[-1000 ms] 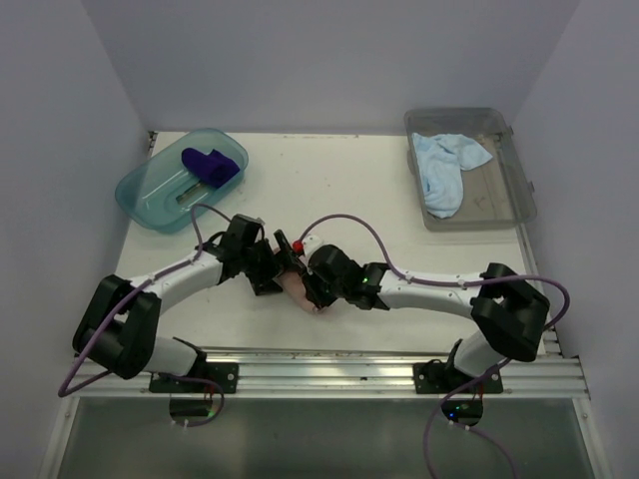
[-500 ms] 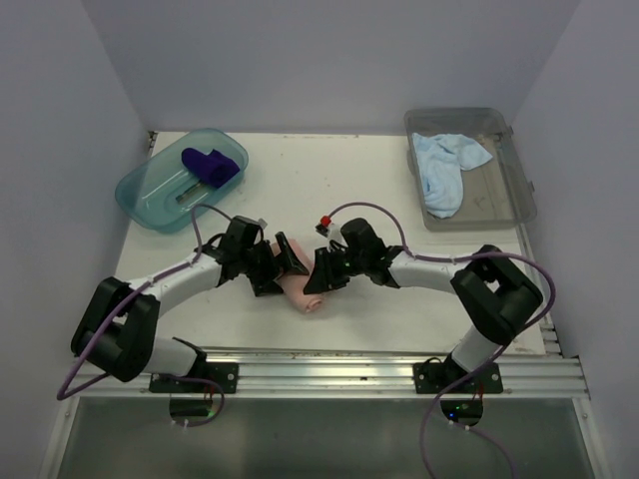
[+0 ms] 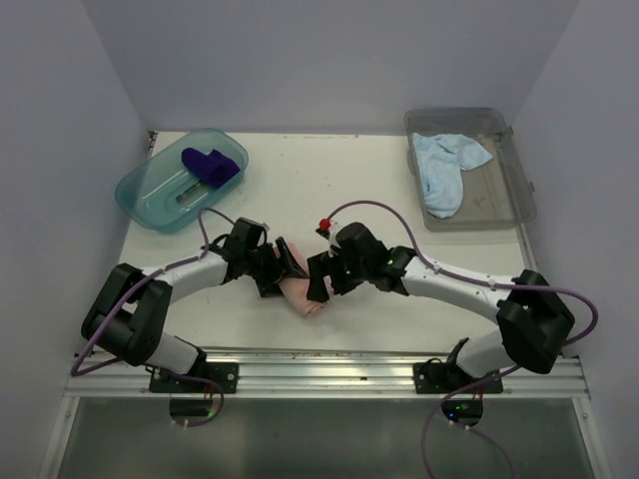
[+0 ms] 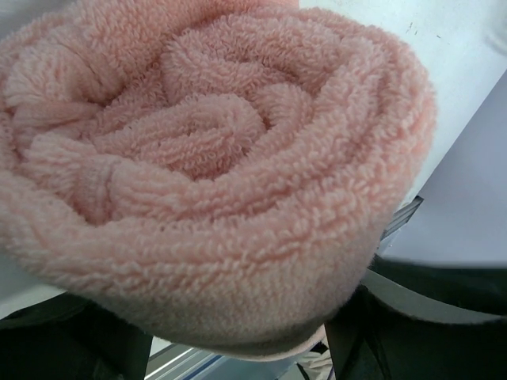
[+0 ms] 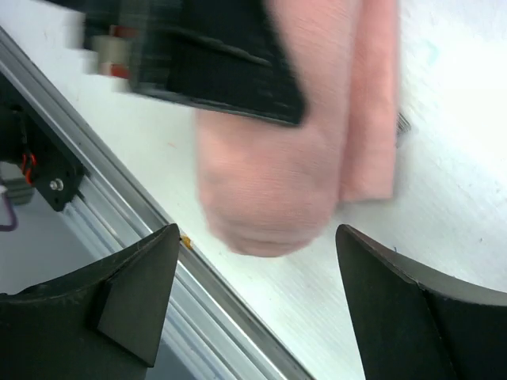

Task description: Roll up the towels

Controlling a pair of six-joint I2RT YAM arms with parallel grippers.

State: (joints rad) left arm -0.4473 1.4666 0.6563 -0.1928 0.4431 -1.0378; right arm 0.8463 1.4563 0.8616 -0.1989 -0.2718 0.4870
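Salmon pink towel (image 3: 305, 296), nearly rolled, clamped by left gripper (image 3: 275, 274); right gripper (image 3: 321, 282), wide open at 3 o'clock, should steady it

Centre: salmon pink towel (image 3: 300, 290) on white surface (image 3: 329, 180). Upper left, dark purple towel (image 3: 208, 165) in teal tub (image 3: 150, 197). Upper right, light blue towel (image 3: 444, 170) in clear grey bin (image 3: 517, 190).

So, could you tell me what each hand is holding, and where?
The left hand grips the rolled pink towel across its roll; the right hand is open, holding nothing.
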